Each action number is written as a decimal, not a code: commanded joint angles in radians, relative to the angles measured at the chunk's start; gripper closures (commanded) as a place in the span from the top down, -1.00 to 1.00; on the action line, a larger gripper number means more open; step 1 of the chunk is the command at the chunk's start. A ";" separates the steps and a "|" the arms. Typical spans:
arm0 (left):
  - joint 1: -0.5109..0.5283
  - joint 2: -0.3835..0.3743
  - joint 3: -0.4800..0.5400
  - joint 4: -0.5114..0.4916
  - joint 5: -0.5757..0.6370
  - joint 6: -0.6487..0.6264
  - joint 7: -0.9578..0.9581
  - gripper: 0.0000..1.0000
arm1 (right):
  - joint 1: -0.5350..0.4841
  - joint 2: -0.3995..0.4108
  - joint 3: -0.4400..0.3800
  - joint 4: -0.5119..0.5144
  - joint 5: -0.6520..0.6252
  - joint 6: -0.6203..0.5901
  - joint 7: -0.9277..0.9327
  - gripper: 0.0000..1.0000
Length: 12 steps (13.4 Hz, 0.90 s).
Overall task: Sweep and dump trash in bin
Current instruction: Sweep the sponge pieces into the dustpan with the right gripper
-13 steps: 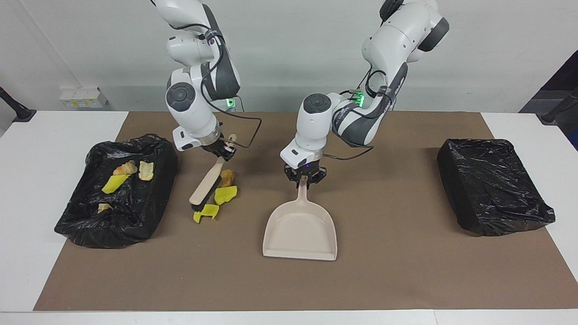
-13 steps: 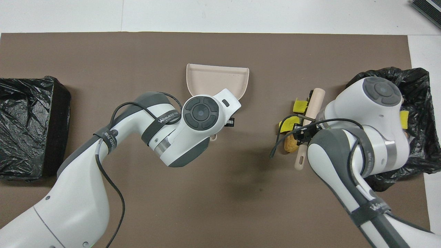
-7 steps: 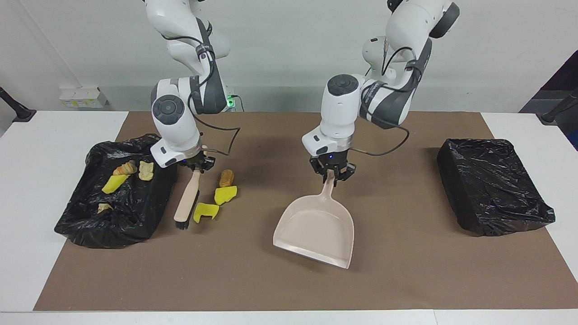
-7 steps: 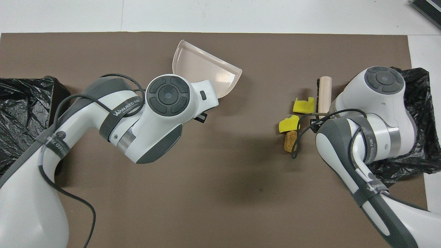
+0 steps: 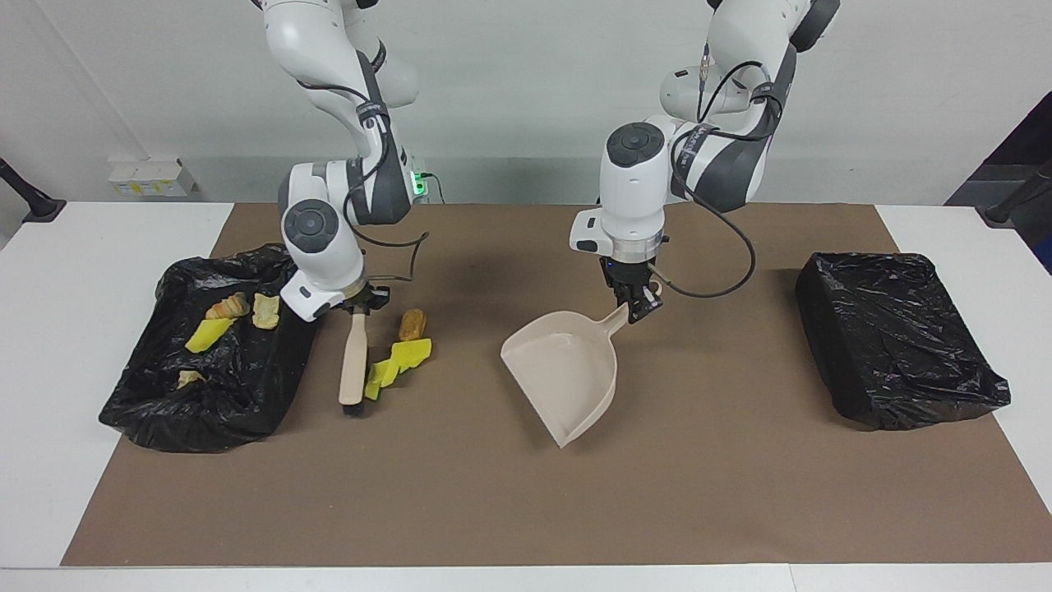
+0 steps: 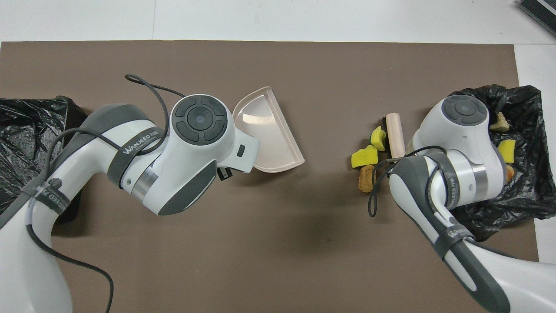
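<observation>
bin (image 5: pixel 209 362): black-bagged, at the right arm's end of the table; already has scraps in it, a pastry (image 5: pixel 228 308), yellow sponge, two pale bits.
right gripper (image 5: pixel 355 306): over the mat just beside bin, fingers pinched tight on brush handle top.
brush (image 5: pixel 354 362): slants low from that grip, away from the robots, bristles down at the mat, between bin and trash. Rigid, fine as a pusher.
trash (image 5: pixel 400 358): three loose scraps on the mat, on the brush's side away from bin; two yellow sponge chunks, the one farther from the robots touching or nearly touching the bristle end, cannot tell which.
bun (image 5: pixel 412 324): brown oval, nearer the robots than the sponges, just beside the brush handle, not touching it.
handling: judged light, soft, squashy sponge; bun and pastry light, crumbly. Will slide and tumble under bristles, may roll off sideways. Not for pinching, push them from the bin side with the bristle face, low and flat.
trash vs fingers: below and beside the right fingertips, apart from them; nothing of the trash is held by either gripper.
dustpan (image 5: pixel 567 370): beige, stiff, light; tilted, mouth turned toward trash, seems to touch the mat only at one mouth corner; well apart from trash.
left gripper (image 5: pixel 637 308): over mid mat, much farther from bin, fingers clamped on dustpan handle end.
second bin (image 5: pixel 896 345): covered in black bag, at the left arm's end, unused.
</observation>
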 commanded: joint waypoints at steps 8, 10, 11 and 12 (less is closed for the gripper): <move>0.029 -0.152 -0.005 -0.295 -0.199 0.186 0.152 -1.00 | 0.162 0.017 0.009 -0.008 0.149 0.047 0.060 -1.00; 0.031 -0.152 -0.003 -0.298 -0.205 0.190 0.151 -1.00 | 0.217 0.046 0.009 0.029 0.214 0.053 0.126 -1.00; 0.031 -0.152 -0.003 -0.298 -0.205 0.190 0.149 -1.00 | 0.255 0.063 0.009 0.049 0.235 0.070 0.152 -1.00; 0.031 -0.152 -0.003 -0.298 -0.205 0.192 0.149 -1.00 | 0.285 0.076 0.009 0.061 0.261 0.087 0.173 -1.00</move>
